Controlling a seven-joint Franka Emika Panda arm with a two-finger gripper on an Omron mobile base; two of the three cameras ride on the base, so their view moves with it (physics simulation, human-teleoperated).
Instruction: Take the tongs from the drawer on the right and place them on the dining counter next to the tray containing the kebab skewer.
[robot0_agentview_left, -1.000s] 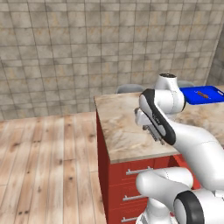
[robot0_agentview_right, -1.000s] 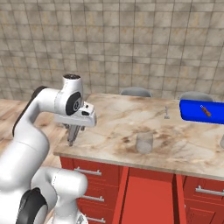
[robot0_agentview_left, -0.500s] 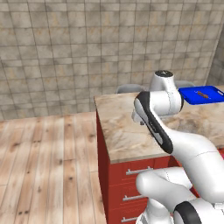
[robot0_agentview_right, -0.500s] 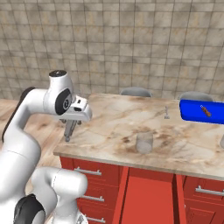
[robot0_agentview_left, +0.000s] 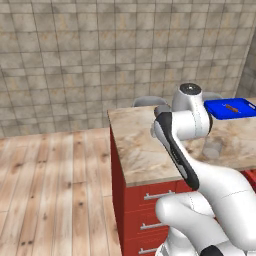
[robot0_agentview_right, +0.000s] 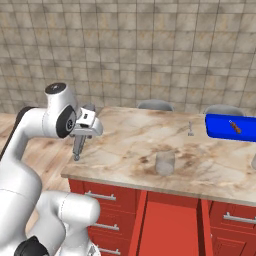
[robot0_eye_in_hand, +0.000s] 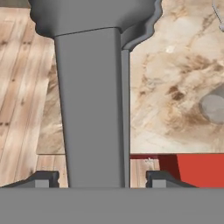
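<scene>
My gripper (robot0_agentview_right: 80, 141) hangs over the left end of the dining counter (robot0_agentview_right: 135, 145), shut on the grey tongs (robot0_agentview_right: 76, 151), which point down toward the stone. In the hand view the tongs (robot0_eye_in_hand: 92, 100) run up as a broad grey bar from between my gripper's (robot0_eye_in_hand: 101, 179) two dark tips. The blue tray (robot0_agentview_right: 217, 127) lies at the counter's far right with the kebab skewer (robot0_agentview_right: 234, 126) on it. It shows again as the tray (robot0_agentview_left: 215, 109) with the skewer (robot0_agentview_left: 230, 107) in the left base view. A red drawer (robot0_agentview_right: 170, 220) juts out below the counter's front.
A clear greyish cup (robot0_agentview_right: 165, 162) stands mid-counter near the front edge. A small silver utensil (robot0_agentview_right: 190, 129) lies left of the tray. Grey stools (robot0_agentview_right: 155, 104) stand behind the counter. Wooden floor (robot0_agentview_left: 55, 190) spreads to the left, and a tiled wall closes the back.
The arm has swung left, carrying the gripper and the tongs a little toward the counter's left end. Nothing on the counter has moved.
</scene>
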